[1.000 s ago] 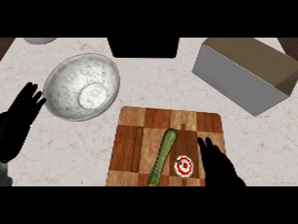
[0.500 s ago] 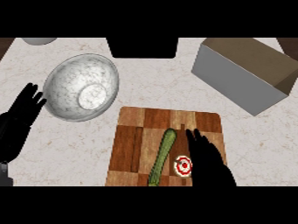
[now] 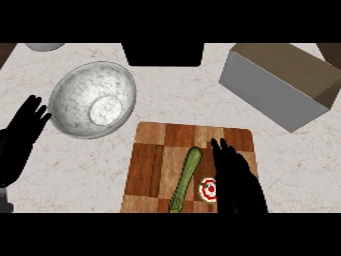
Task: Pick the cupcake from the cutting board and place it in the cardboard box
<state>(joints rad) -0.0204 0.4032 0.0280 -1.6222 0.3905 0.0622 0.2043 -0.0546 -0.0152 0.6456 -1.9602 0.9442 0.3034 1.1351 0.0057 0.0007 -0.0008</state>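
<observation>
I see my right hand (image 3: 238, 182) has crept left over the checkered wooden cutting board (image 3: 154, 165), fingers straight, grasping nothing. Small red-and-white cupcake (image 3: 210, 189) sits just beside it, unlifted; grey-sided cardboard box (image 3: 284, 85) well apart.

Red-and-white rings on cupcake (image 3: 209, 189); brown checkered wood of cutting board (image 3: 154, 161); green cucumber (image 3: 187, 176); speckled silver bowl (image 3: 81, 100); pale marbled table (image 3: 77, 167); grey-and-tan cardboard box (image 3: 275, 92).

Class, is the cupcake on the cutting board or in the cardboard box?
On the cutting board: the cupcake lies between the cucumber and the right hand.
</observation>
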